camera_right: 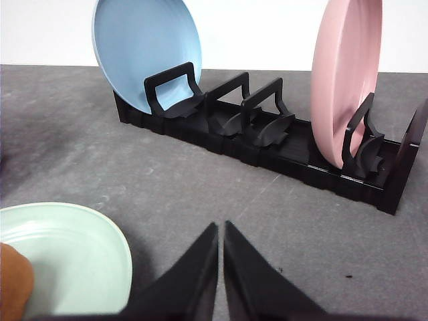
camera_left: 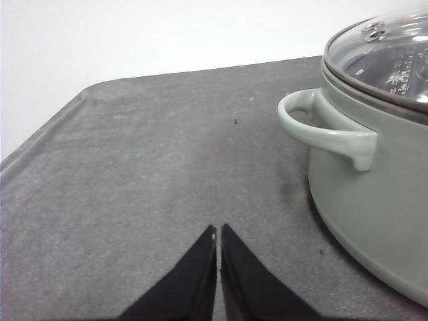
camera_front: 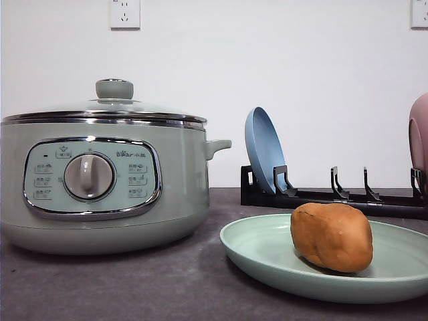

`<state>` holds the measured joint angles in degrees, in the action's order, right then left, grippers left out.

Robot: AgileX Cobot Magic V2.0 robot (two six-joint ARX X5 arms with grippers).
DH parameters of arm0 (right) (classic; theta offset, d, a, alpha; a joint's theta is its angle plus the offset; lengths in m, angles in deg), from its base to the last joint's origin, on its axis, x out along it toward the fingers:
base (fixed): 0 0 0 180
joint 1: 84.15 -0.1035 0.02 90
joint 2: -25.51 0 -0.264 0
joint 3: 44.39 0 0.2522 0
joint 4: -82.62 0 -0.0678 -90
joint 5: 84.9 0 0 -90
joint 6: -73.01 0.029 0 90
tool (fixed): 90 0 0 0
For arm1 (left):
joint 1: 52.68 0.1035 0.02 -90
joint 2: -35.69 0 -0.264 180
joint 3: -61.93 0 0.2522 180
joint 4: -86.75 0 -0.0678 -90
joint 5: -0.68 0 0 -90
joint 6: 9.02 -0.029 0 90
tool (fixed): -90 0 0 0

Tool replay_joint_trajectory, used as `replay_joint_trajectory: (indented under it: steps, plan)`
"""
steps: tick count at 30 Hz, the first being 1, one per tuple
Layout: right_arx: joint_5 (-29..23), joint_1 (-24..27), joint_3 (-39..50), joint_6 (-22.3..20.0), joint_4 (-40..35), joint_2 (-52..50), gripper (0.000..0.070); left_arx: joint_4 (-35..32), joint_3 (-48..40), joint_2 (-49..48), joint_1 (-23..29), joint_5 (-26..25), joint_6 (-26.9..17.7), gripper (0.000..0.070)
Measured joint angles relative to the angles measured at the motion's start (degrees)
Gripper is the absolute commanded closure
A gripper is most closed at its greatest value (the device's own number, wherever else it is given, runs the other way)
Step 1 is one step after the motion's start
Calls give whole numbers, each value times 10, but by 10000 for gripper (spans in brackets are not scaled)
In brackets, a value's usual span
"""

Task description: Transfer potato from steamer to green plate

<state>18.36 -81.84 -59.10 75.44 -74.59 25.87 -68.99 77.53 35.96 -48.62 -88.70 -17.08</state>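
The orange-brown potato (camera_front: 332, 236) lies on the pale green plate (camera_front: 267, 257) at the front right of the table; its edge (camera_right: 12, 284) and the plate (camera_right: 73, 254) also appear in the right wrist view. The sage-green steamer (camera_front: 100, 184) stands at the left with its glass lid on, and its side handle (camera_left: 326, 130) is seen from the left wrist. My left gripper (camera_left: 219, 231) is shut with nothing in it, over bare table beside the steamer. My right gripper (camera_right: 221, 227) is shut and empty, just beside the plate's rim.
A black dish rack (camera_right: 267, 144) stands behind the plate, holding an upright blue plate (camera_right: 147, 53) and an upright pink plate (camera_right: 344, 77). The grey table top (camera_left: 147, 167) ends at a rounded edge beyond the steamer. A white wall lies behind.
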Motion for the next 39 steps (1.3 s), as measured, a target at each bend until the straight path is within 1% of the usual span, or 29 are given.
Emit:
replay_joint_trajectory:
  steps: [39]
  plan:
    - [0, 0, 0, 0, 0, 0, 699, 0, 0, 0, 0, 0, 0, 697]
